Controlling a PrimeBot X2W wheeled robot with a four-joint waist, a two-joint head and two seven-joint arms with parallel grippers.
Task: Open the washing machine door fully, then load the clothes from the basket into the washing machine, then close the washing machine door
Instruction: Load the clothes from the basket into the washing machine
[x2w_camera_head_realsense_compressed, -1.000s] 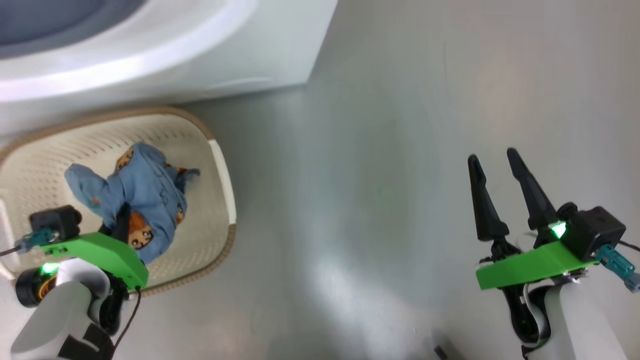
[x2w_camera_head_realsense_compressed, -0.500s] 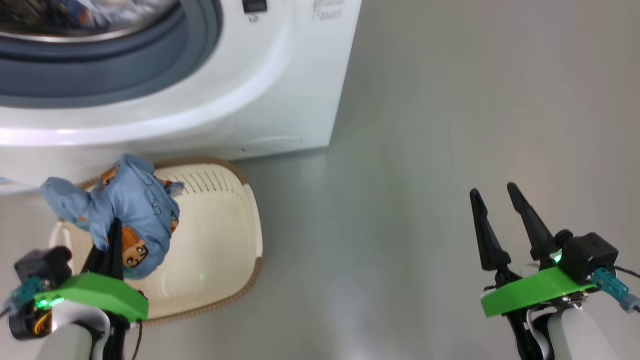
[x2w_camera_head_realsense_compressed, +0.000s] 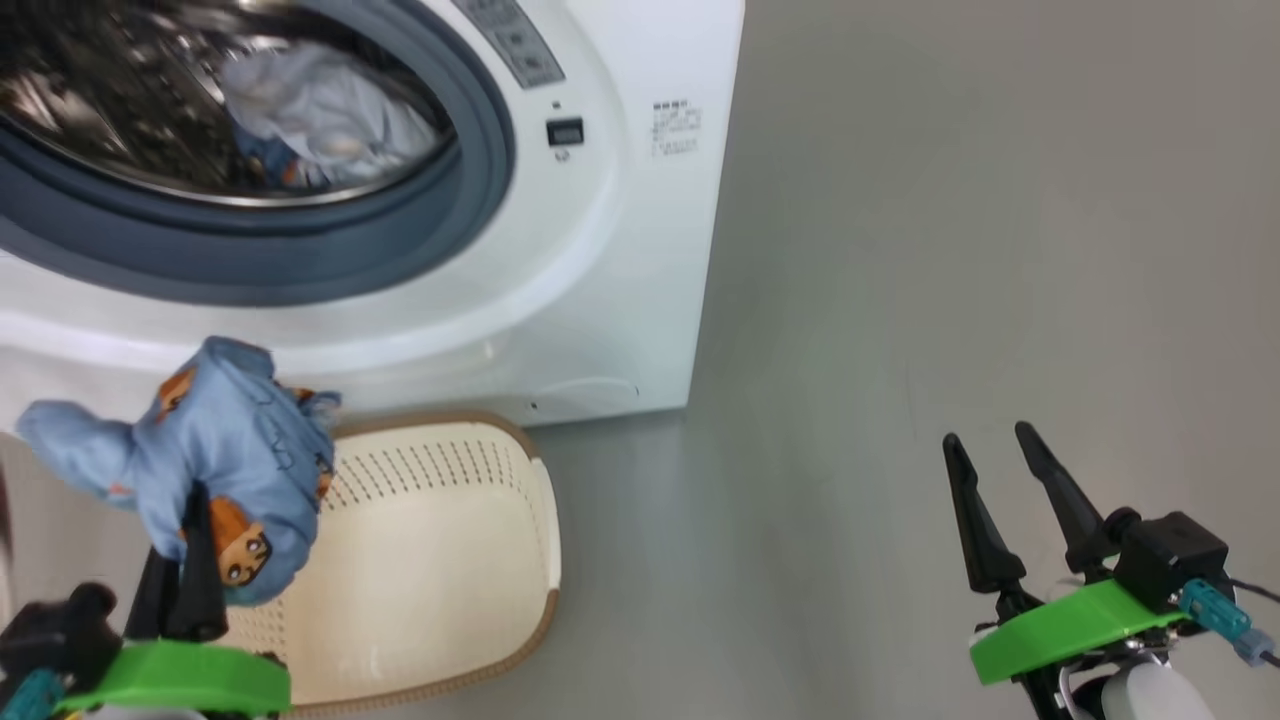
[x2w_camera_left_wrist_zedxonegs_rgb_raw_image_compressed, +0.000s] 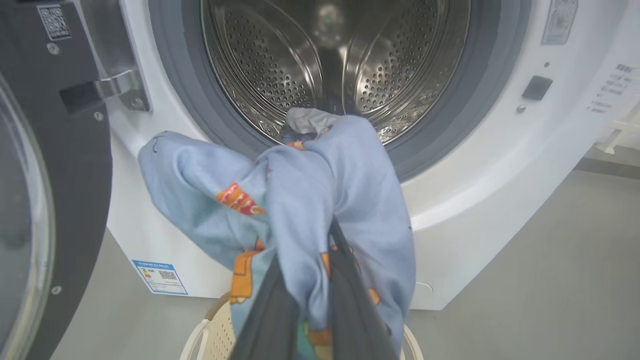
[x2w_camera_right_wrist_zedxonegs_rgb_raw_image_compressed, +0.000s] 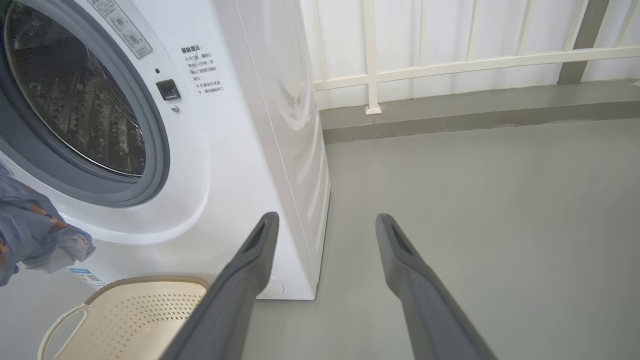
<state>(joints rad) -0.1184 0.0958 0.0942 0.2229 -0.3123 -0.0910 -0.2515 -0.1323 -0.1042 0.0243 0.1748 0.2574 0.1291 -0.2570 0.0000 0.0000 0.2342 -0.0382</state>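
My left hand (x2w_camera_head_realsense_compressed: 192, 505) is clamped tight on a garment (x2w_camera_head_realsense_compressed: 235, 440), light blue with orange prints; the cloth is bunched between the fingers and droops down both sides of them; the garment hangs in the air over the left part of the basket (x2w_camera_head_realsense_compressed: 450, 480), in front of the washer (x2w_camera_head_realsense_compressed: 620, 250) and lower than the drum mouth; in the left wrist view it covers the bottom of the opening; the basket sits on the floor (x2w_camera_head_realsense_compressed: 950, 250) just beside the washer's front base, cream, perforated walls, brown rim; a second garment (x2w_camera_head_realsense_compressed: 310, 110), pale blue, lies inside the drum (x2w_camera_left_wrist_zedxonegs_rgb_raw_image_compressed: 325, 60), blurred in the head view; the door (x2w_camera_left_wrist_zedxonegs_rgb_raw_image_compressed: 55, 165) stands swung open at the left of the opening, black rim and glass at the left edge of the left wrist view; my right hand (x2w_camera_head_realsense_compressed: 986, 434) has its fingers apart and holds nothing; it is over the grey floor, well to the right of washer and basket.
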